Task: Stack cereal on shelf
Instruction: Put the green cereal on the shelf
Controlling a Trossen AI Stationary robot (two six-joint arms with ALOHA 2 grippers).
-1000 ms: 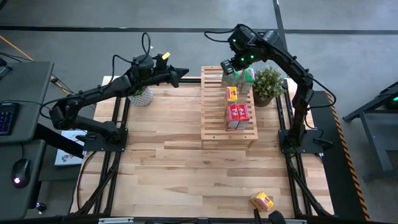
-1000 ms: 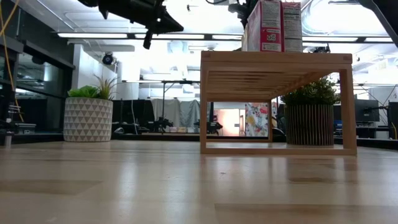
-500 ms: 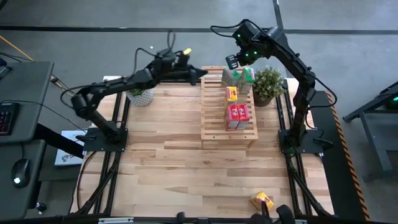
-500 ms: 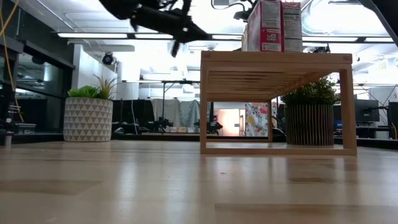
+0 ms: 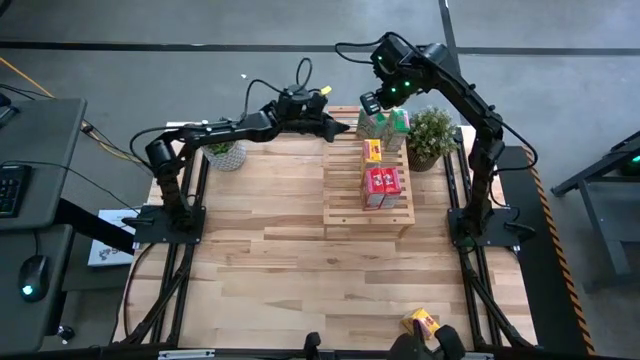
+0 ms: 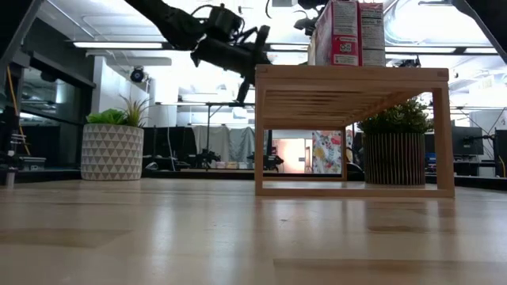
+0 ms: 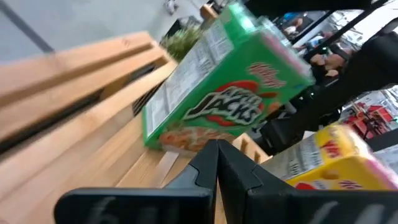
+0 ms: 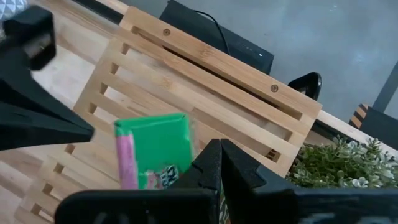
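Observation:
The slatted wooden shelf point(image 5: 345, 205) stands on the table right of centre. On its top, from far to near, stand two green cereal boxes point(image 5: 385, 125), a yellow one point(image 5: 372, 151) and two red ones point(image 5: 382, 186). A second yellow box point(image 5: 421, 323) lies on the table by the near edge. My left gripper point(image 5: 346, 127) is shut, nearly level, at the shelf's far-left corner, tips close to a green box point(image 7: 224, 87). My right gripper point(image 5: 371, 102) is shut and points down over the green boxes' far side point(image 8: 155, 152). My left gripper's shut tips point(image 7: 216, 149) stand at the lower edge of the green box's printed face point(image 7: 186, 134), coming level from the table's left. Whether they touch it I cannot tell. My right gripper's shut fingers point(image 8: 219, 158) hide whatever lies under their tips, so I cannot tell whether they touch anything.
A potted plant point(image 5: 432, 135) stands right beside the shelf's far-right end, close to my right arm. Another plant in a patterned pot point(image 5: 226, 155) sits at the far left, under my left arm. The table's middle and near left show bare wood point(image 5: 260, 260).
My left gripper has swung toward the table's right and come down from above the left plant to the shelf's far-left corner, staying shut. The boxes on the shelf have kept their places.

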